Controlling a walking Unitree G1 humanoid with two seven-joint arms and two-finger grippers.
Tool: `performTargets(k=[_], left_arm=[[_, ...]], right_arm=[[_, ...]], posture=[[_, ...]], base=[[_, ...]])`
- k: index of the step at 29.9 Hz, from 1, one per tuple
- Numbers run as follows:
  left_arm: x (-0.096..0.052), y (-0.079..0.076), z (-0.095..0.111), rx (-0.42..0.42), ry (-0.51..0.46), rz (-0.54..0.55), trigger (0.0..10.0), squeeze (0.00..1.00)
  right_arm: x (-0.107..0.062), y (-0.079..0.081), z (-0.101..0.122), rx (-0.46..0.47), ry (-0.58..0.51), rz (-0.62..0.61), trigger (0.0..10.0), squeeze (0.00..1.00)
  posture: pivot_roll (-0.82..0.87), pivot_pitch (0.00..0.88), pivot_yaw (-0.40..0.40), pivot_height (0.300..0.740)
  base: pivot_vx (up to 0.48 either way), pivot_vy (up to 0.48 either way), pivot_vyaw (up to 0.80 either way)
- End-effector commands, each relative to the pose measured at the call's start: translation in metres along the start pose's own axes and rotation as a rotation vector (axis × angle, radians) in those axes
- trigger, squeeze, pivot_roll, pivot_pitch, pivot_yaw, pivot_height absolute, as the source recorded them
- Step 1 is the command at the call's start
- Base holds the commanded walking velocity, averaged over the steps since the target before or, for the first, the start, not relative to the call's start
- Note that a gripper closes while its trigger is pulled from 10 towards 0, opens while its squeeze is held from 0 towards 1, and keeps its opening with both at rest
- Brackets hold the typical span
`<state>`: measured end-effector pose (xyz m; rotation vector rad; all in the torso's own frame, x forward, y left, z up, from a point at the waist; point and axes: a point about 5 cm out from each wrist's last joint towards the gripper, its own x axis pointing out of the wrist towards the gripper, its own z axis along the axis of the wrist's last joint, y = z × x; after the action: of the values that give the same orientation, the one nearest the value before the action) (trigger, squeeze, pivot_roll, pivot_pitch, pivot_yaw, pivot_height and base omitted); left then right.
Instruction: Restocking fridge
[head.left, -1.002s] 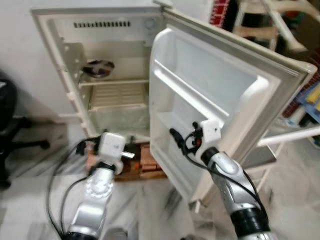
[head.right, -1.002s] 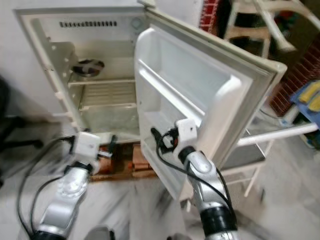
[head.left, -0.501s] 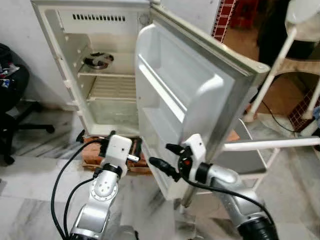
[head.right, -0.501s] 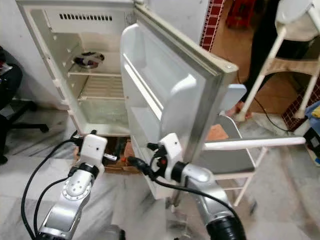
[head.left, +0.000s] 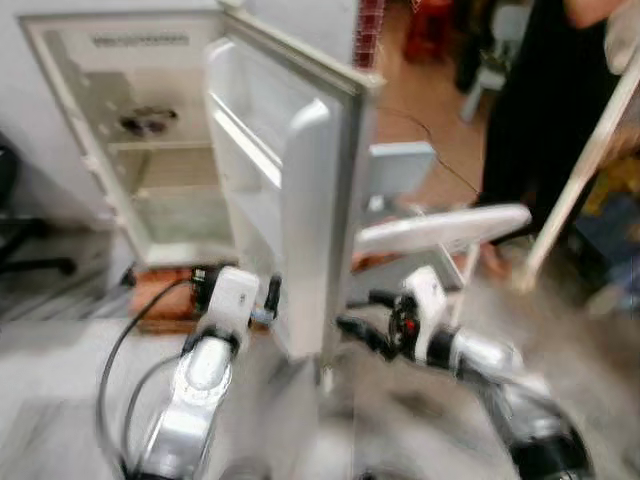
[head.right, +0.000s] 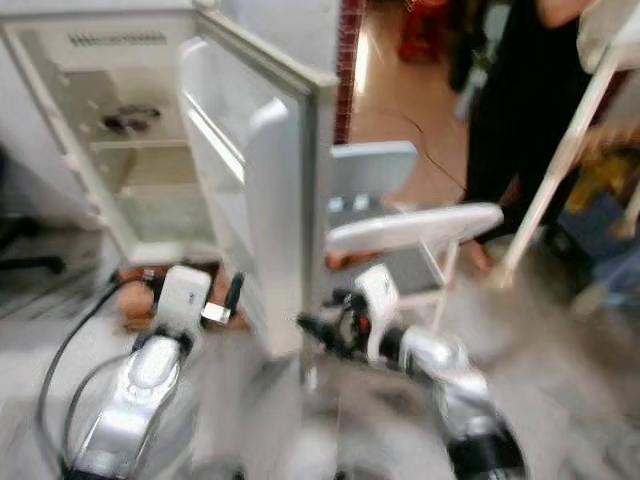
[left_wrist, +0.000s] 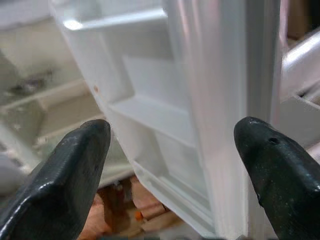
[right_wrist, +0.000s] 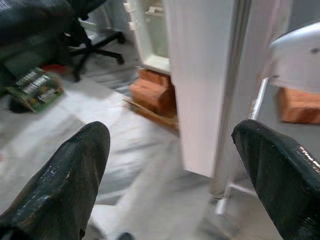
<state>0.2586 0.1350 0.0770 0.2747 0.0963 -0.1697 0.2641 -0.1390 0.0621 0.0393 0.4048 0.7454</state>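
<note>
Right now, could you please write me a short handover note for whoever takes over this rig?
Left gripper: open, empty, facing the inner side of the fridge door.
Right gripper: open, empty, facing the door's edge.
Fridge stands open on bricks; a metal dish sits on its upper shelf. A white chair stands beside the door, with a person beyond.
Done: door open.
Left: nothing is in hand to stock.

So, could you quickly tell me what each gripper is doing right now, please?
Left gripper: open, holding nothing, facing the fridge door.
Right gripper: open, holding nothing, near the door's lower edge.
</note>
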Motion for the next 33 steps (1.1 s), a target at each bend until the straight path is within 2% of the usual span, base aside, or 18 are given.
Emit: performTargets(k=[1, 10, 12, 15, 17, 19, 23, 28, 33], left_arm=[[-0.002, 0.001, -0.006, -0.024, 0.036, 0.013, 10.0, 0.0], [-0.002, 0.01, -0.01, -0.066, 0.076, 0.082, 10.0, 0.0], [-0.002, 0.017, -0.015, -0.076, 0.121, 0.15, 10.0, 0.0], [-0.004, 0.028, -0.026, -0.128, 0.223, 0.25, 10.0, 0.0], [-0.006, 0.034, -0.029, -0.188, 0.264, 0.293, 10.0, 0.0], [-0.008, 0.036, -0.03, -0.193, 0.271, 0.304, 10.0, 0.0], [-0.017, 0.044, -0.037, -0.221, 0.32, 0.338, 10.0, 0.0], [-0.027, 0.046, -0.039, -0.223, 0.343, 0.345, 10.0, 0.0], [-0.035, 0.043, -0.036, -0.238, 0.362, 0.355, 10.0, 0.0]], right_arm=[[0.003, -0.01, 0.011, -0.032, -0.025, -0.08, 10.0, 0.0], [0.01, -0.023, 0.028, -0.035, -0.143, -0.287, 10.0, 0.0], [0.012, -0.026, 0.036, -0.009, -0.208, -0.376, 10.0, 0.0], [0.021, -0.024, 0.047, -0.023, -0.249, -0.421, 10.0, 0.0], [0.029, -0.025, 0.055, 0.0, -0.268, -0.454, 10.0, 0.0], [0.033, -0.025, 0.059, 0.015, -0.277, -0.456, 10.0, 0.0], [0.05, -0.022, 0.081, 0.061, -0.33, -0.442, 10.0, 0.0], [0.065, -0.018, 0.102, 0.054, -0.363, -0.403, 10.0, 0.0], [0.09, -0.007, 0.144, 0.058, -0.419, -0.399, 10.0, 0.0]], posture=[[0.06, 0.0, -0.019, 0.74], [0.07, 0.001, -0.017, 0.74], [0.07, 0.004, -0.018, 0.74], [0.08, 0.011, -0.016, 0.74], [0.09, 0.017, -0.018, 0.74], [0.1, 0.018, -0.018, 0.74], [0.13, 0.028, -0.028, 0.74], [0.16, 0.041, -0.044, 0.74], [0.21, 0.059, -0.075, 0.74]], base=[[0.0, 0.0, 0.0], [0.0, 0.0, 0.0], [0.0, 0.0, 0.0], [0.0, 0.0, 0.0], [0.0, 0.0, 0.0], [0.0, 0.0, 0.0], [0.0, 0.0, 0.0], [0.0, 0.0, 0.0], [0.0, 0.0, 0.0]])
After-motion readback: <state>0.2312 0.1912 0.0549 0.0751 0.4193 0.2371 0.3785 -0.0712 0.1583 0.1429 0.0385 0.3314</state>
